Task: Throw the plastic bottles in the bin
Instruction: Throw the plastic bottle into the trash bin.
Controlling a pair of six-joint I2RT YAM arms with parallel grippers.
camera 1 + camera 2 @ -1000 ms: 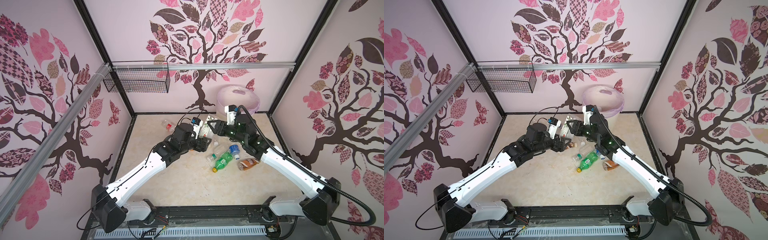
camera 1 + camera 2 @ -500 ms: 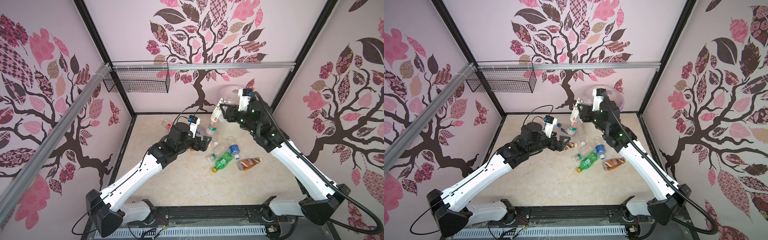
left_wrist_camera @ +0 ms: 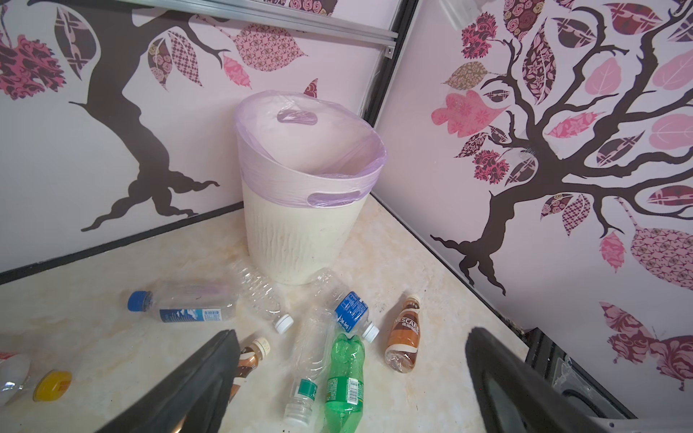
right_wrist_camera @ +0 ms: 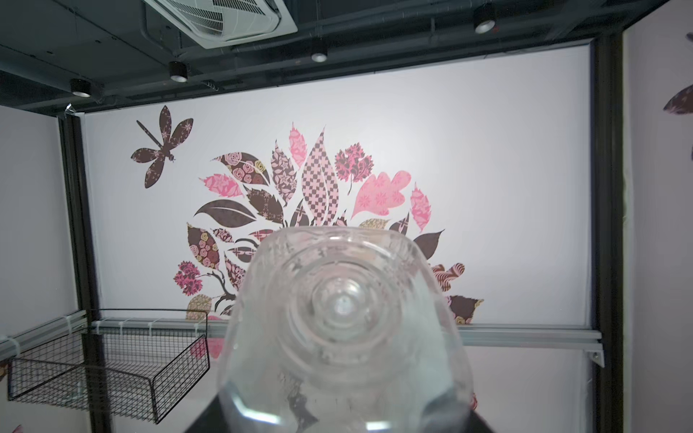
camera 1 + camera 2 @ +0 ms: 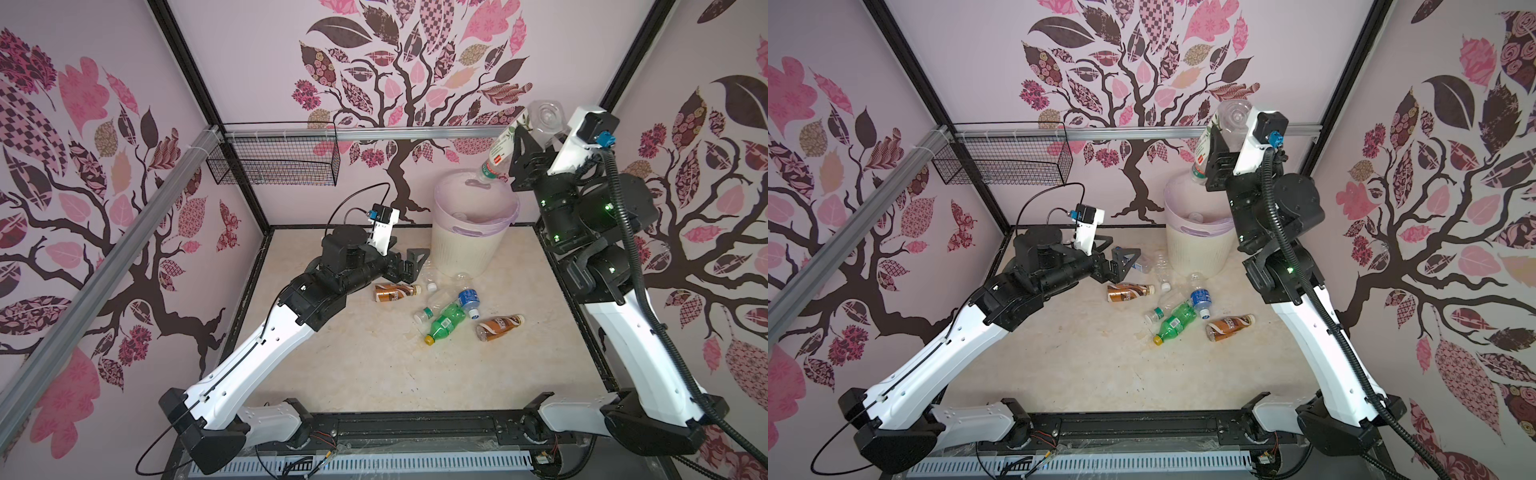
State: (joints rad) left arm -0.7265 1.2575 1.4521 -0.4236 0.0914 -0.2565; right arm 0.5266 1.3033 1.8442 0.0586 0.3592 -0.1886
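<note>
My right gripper is shut on a clear plastic bottle with a white-and-green label. It holds the bottle cap-down, high over the far rim of the bin. The bin is cream, ribbed and lined with a lilac bag. My left gripper hangs open and empty, well above the floor to the left of the bin. On the floor lie a green bottle, two brown-labelled bottles and several clear ones.
A black wire mesh basket hangs on the back rail at the left. A blue-capped clear bottle and a yellow cap lie left of the pile. A clear bottle lies inside the bin. Patterned walls close three sides.
My right arm has lifted the clear bottle up and back to above the bin. My left gripper has opened wide and risen a little.
</note>
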